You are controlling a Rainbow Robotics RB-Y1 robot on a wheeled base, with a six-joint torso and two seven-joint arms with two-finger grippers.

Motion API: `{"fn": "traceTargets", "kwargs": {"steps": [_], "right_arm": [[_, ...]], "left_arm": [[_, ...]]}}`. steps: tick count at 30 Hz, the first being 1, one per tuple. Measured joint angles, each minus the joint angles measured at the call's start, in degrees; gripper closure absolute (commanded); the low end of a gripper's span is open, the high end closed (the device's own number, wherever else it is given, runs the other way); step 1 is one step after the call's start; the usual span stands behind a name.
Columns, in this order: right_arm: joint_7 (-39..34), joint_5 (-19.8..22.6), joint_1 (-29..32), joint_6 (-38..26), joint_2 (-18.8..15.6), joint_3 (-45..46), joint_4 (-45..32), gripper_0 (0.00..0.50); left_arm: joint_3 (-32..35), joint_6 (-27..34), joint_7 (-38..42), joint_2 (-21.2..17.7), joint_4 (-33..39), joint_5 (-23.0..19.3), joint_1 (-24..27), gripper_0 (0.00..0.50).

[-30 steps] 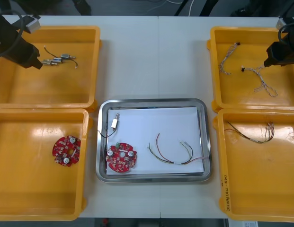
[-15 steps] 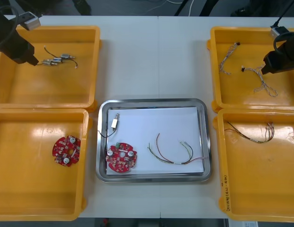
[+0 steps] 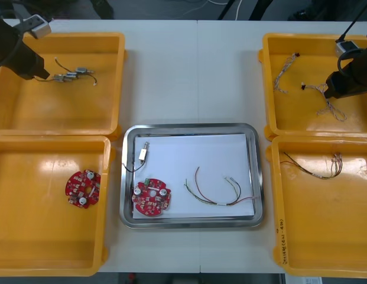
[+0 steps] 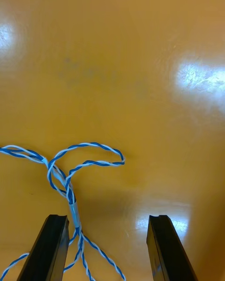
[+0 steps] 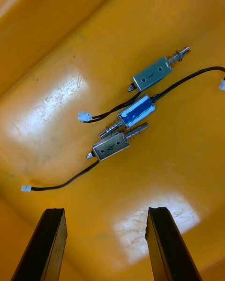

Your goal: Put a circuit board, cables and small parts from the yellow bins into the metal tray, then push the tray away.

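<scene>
Pale table top point(image 3: 195, 65) carries a shiny rectangular metal tray point(image 3: 189, 126), white inside, at its middle. Inside the tray lie a round red circuit board point(image 3: 151, 198) at the near left corner, a small metal part point(image 3: 143, 155) with a black lead just beyond the board, and thin red and yellow cables point(image 3: 218, 190) to the right, well apart from both. The left gripper point(image 3: 40, 75) hangs over the far left yellow bin point(image 3: 59, 112), at the left end of a cluster of three small metal parts point(image 5: 133, 114) with black leads. Its black fingers point(image 5: 51, 243) stand wide apart and hold nothing, and the cluster lies on the bin floor ahead of the fingertips. The right gripper point(image 3: 330, 92) is low in the far right yellow bin point(image 3: 301, 121), over a twisted blue and white cable point(image 4: 74, 210). Its fingers point(image 4: 164, 248) are likewise spread wide and empty; the cable's stem runs between them, just beside one finger, and its loop lies on the bin floor ahead. A second twisted cable point(image 3: 283, 74) lies farther left in that bin, apart from the gripper. The near left yellow bin point(image 3: 29, 236) holds another round red circuit board point(image 3: 83, 188), and the near right yellow bin point(image 3: 325, 236) holds a thin dark cable point(image 3: 307, 173).
</scene>
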State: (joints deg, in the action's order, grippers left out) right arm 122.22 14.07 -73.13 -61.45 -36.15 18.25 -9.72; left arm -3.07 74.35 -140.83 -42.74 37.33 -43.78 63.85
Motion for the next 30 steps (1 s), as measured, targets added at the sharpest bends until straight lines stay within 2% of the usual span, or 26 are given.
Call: {"fn": "traceTargets", "kwargs": {"steps": [4, 7, 11, 17, 24, 30], "right_arm": [[1.3, -0.3, 0.0, 0.0, 0.1, 0.0, 0.2, 0.014], [1.4, -0.4, -0.1, 0.0, 0.3, 0.0, 0.2, 0.014], [1.4, -0.4, -0.1, 0.0, 0.5, 0.0, 0.2, 0.014], [1.4, -0.4, -0.1, 0.0, 0.6, 0.0, 0.2, 0.015], [1.4, -0.3, -0.1, 0.7, 1.1, 0.0, 0.2, 0.014], [1.4, -0.1, -0.1, 1.5, 1.6, 0.0, 0.2, 0.014]], "left_arm": [[0.0, -2.7, -12.1, 0.0, -2.3, -1.2, 0.0, 0.000], [0.0, -3.9, -17.2, 0.0, -2.9, -1.2, 0.0, 0.000], [-0.2, -5.0, -17.0, 0.0, -3.3, -1.3, 0.0, 0.000], [-0.5, -8.6, -17.0, 0.0, -7.2, -4.2, 0.0, 0.000], [-0.5, -10.8, -17.0, 0.0, -9.1, -4.5, 0.0, 0.000], [-2.1, -15.4, -17.0, 0.1, -10.0, -6.0, 0.0, 0.000]]}}
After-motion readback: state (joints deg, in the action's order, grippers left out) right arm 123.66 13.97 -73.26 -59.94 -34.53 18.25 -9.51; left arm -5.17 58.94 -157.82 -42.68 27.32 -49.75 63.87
